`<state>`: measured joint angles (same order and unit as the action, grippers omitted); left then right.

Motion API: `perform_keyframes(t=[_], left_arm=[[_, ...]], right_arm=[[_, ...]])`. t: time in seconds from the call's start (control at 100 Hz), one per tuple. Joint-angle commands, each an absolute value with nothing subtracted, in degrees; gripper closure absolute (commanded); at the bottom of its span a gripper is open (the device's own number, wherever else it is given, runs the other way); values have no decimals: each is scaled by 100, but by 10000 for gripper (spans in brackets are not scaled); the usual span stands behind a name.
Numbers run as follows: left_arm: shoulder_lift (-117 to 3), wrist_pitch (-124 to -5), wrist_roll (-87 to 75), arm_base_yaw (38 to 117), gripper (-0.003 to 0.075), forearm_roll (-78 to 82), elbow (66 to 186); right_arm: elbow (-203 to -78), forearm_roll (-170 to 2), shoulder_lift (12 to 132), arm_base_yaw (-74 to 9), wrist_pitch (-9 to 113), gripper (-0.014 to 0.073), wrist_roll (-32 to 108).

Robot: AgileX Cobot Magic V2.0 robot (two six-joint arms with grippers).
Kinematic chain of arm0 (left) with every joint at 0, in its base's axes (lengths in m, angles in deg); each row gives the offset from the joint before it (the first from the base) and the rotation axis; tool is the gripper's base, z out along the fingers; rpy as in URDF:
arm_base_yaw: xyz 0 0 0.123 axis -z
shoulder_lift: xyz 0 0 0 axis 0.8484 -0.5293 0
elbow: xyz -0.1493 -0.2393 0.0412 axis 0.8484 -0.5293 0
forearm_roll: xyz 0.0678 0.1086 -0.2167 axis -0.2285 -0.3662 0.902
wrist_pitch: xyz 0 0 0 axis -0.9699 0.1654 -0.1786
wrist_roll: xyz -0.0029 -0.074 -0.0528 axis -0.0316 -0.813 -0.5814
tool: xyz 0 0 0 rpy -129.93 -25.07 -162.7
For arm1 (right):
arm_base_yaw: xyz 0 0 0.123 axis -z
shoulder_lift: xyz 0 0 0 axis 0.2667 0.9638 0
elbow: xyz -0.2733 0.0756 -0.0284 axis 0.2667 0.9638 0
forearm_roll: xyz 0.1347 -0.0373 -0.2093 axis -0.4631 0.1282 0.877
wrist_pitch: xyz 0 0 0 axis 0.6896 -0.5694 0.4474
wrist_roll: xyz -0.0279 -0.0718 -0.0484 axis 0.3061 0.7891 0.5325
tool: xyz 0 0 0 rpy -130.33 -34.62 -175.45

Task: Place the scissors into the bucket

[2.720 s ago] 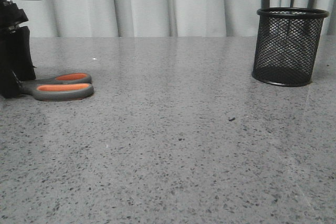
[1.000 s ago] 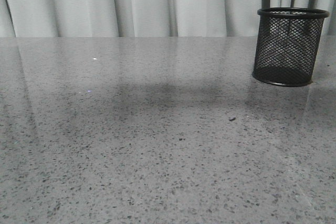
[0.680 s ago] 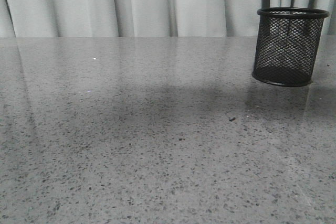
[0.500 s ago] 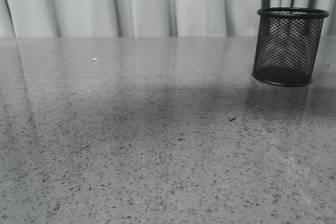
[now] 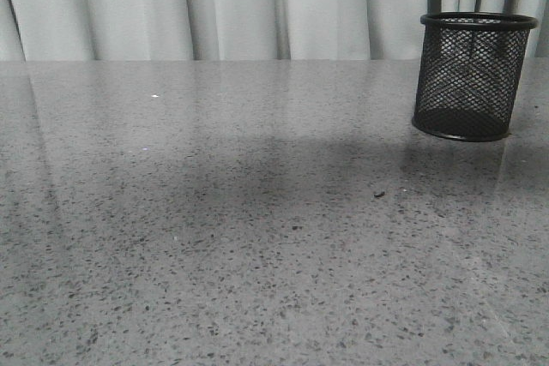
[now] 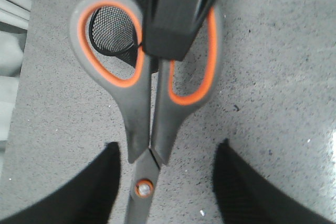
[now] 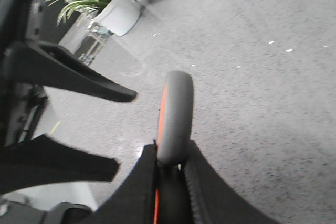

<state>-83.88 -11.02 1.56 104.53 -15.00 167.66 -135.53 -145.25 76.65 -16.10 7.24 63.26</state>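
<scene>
The scissors (image 6: 137,124), with grey handles lined in orange, hang in the air above the table, out of the front view. My right gripper (image 7: 170,153) is shut on one handle loop (image 7: 176,108); it shows as a black block (image 6: 176,14) in the left wrist view. My left gripper (image 6: 168,150) is open. Its fingers (image 6: 100,182) stand wide apart on either side of the pivot and do not touch it. The black mesh bucket (image 5: 470,75) stands upright at the table's far right. It also shows through a handle loop in the left wrist view (image 6: 111,27).
The grey speckled table (image 5: 257,237) fills the front view, with a pale curtain (image 5: 257,6) behind it. A potted plant (image 7: 113,3) stands beyond the table's edge. The left gripper's fingers (image 7: 79,74) show close beside the right gripper.
About 2.7 s ago the scissors lay at the table's left with my left gripper on their blades. Both have since left the front view. Over the last second nothing there has changed.
</scene>
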Motion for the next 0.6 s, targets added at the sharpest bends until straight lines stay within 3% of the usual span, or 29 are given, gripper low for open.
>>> perform_keyframes(t=[0.0,0.29,0.59], left_arm=[[-8180,-1424,-265,10250,262,-1376,16977],[-7953,-1307,-1134,8813,283,-1334,16977],[-7462,-1183,-1134,7497,283,-776,16977]], right_arm=[[-13929,-14659,7588,-1583,793,661,6429],[-15308,-11750,7588,-1571,1255,643,4701],[-16108,-8797,7588,-1571,804,643,3073]])
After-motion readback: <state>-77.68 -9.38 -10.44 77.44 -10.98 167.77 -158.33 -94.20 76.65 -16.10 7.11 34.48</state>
